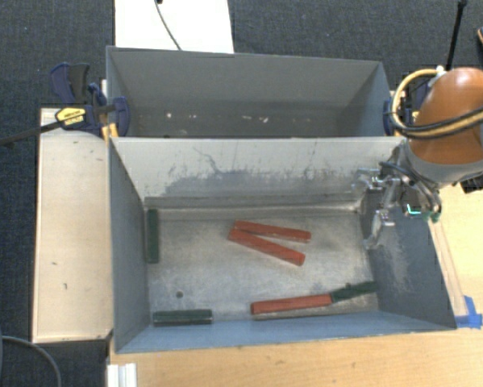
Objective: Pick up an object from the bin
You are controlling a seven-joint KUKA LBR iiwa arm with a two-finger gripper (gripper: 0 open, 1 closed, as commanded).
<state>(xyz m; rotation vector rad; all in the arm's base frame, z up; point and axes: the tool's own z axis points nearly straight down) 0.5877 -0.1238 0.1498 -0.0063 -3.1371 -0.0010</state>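
1. The thing nearest the claw (376, 216) is a short dark green stick (356, 290). It lies flat on the floor, near the claw, toward the front wall.
2. It looks stiff, light and thin. I think it is best pinched across its narrow sides at the middle. It lies low, so it may slip.
3. Its end touches a long red-brown stick (291, 304), which could get bumped.
4. I cannot tell if the claw is open or closed. It holds nothing I can see and hangs by the side wall.
5. Two red-brown flat sticks (268, 241) lie touching each other, out from the claw toward the middle.
6. The grey metal bin (225, 176) also holds a dark green upright-lying bar (151, 235) and a dark green corner bar (182, 317), both far from the claw.
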